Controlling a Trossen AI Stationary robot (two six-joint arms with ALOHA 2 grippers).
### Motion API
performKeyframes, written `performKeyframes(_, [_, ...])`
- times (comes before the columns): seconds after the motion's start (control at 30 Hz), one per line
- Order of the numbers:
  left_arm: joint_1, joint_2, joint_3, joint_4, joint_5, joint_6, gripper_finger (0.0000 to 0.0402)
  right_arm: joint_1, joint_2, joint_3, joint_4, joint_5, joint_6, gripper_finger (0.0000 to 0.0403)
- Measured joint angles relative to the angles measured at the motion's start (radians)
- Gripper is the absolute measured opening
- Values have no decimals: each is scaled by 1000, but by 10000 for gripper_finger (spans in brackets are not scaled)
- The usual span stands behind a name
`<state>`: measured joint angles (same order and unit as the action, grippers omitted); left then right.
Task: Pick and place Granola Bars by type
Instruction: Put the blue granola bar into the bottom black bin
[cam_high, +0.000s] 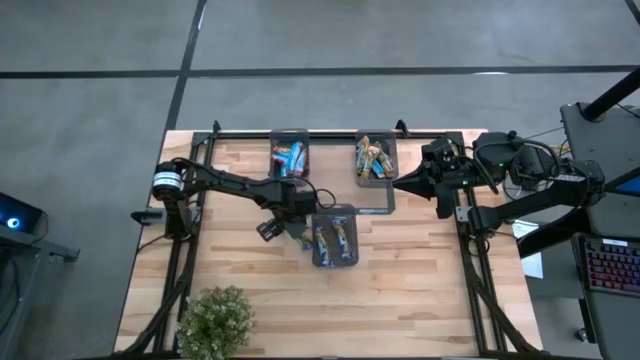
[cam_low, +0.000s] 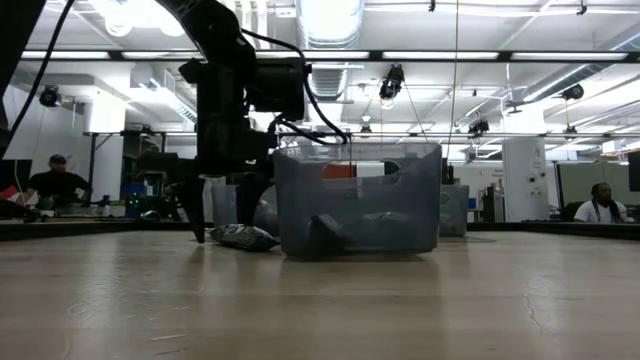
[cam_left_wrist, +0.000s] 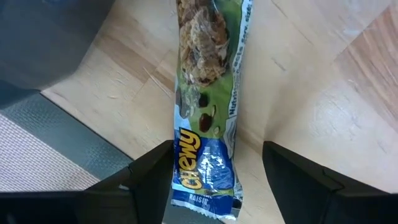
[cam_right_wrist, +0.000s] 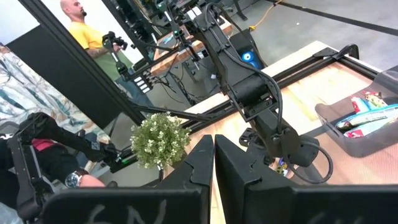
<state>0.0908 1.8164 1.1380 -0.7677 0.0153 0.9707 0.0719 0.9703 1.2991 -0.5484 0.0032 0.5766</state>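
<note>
My pale wooden plank desk (cam_high: 420, 280) carries three dark grey rectangular plastic trays; the nearest tray (cam_high: 335, 238) sits just beside my left gripper (cam_left_wrist: 211, 180), on its right. That gripper hangs low over the desk, fingers spread wide and holding nothing. Between them lies one green-and-blue shiny wrapped granola bar (cam_left_wrist: 208, 106), flat on the wood, its long axis running away from the wrist, so the fingers straddle its narrow width. Open wood lies on the bar's far side. My right gripper (cam_right_wrist: 213, 155) waits well apart near the right rail, fingers closed, empty.
</note>
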Motion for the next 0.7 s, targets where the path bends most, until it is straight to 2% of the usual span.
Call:
performKeyframes(0.4, [1, 1, 33, 0, -36, -4, 226, 0, 0, 0, 0, 0, -1, 8])
performKeyframes(0.7, [5, 1, 34, -4, -40, -80, 226, 0, 0, 0, 0, 0, -3, 8])
